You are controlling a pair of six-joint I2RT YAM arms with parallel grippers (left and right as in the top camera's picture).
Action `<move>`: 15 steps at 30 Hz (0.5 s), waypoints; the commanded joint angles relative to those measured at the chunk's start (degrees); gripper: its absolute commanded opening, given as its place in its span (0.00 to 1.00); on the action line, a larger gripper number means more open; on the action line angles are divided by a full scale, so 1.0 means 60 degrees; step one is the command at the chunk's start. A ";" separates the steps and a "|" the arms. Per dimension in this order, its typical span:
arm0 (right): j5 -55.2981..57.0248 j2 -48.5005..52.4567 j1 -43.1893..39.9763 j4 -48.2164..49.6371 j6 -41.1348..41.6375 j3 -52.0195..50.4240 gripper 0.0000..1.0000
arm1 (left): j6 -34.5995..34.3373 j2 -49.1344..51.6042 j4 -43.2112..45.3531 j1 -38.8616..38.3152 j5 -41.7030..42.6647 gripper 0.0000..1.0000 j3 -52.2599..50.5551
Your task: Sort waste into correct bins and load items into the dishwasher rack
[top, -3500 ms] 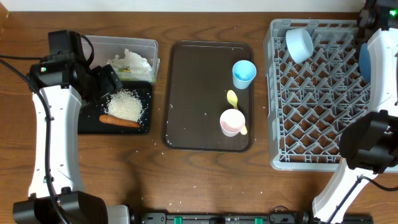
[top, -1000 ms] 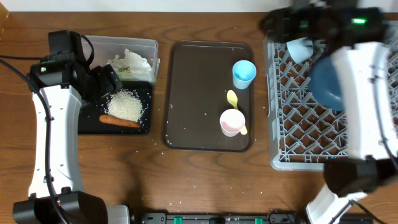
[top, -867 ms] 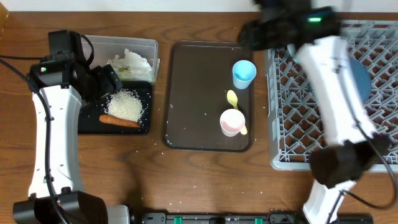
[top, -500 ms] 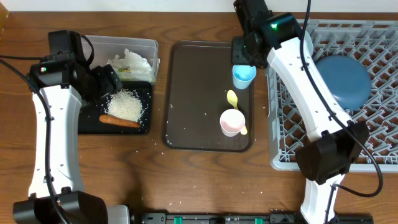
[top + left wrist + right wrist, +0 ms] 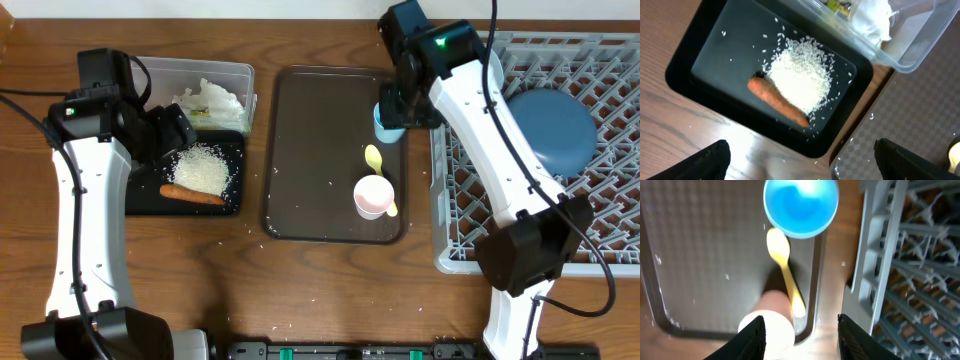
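Though crumb-speckled, brown wooden table (image 5: 330, 290)

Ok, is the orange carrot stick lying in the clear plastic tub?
No, the orange carrot stick lies in the shallow black tray, beside the heap of white rice grains.

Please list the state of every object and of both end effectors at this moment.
Left end effector: open, empty.
Right end effector: open, empty.
Light blue cup: upright, empty.
Pink cup: upright, on the serving tray.
Yellow spoon: lying flat on the serving tray.
Dark blue plate: loaded in the dishwasher rack.
Rice: heaped in the black tray.
Carrot: lying against the rice.
Napkins: crumpled, in the clear tub.
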 commanded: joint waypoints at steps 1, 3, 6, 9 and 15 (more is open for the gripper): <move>-0.0291 0.0040 0.0208 -0.0342 -0.0342 0.0000 0.45 | 0.0011 0.0033 0.0514 0.0033 -0.0058 0.94 -0.0044; -0.0397 0.0040 0.0222 -0.0561 -0.0586 0.0000 0.45 | -0.0051 0.0033 0.0517 0.0033 -0.0040 0.94 -0.0044; -0.0809 0.0040 0.0222 -0.0772 -0.1024 0.0000 0.45 | -0.0051 0.0033 0.0517 0.0033 -0.0047 0.94 -0.0044; -0.1027 0.0040 0.0222 -0.0798 -0.1166 0.0000 0.45 | -0.0051 0.0033 0.0506 0.0033 -0.0044 0.94 -0.0044; -0.1005 0.0040 0.0120 -0.0616 -0.1377 0.0000 0.46 | 0.0499 0.0033 0.0277 -0.0087 0.1814 0.94 -0.0044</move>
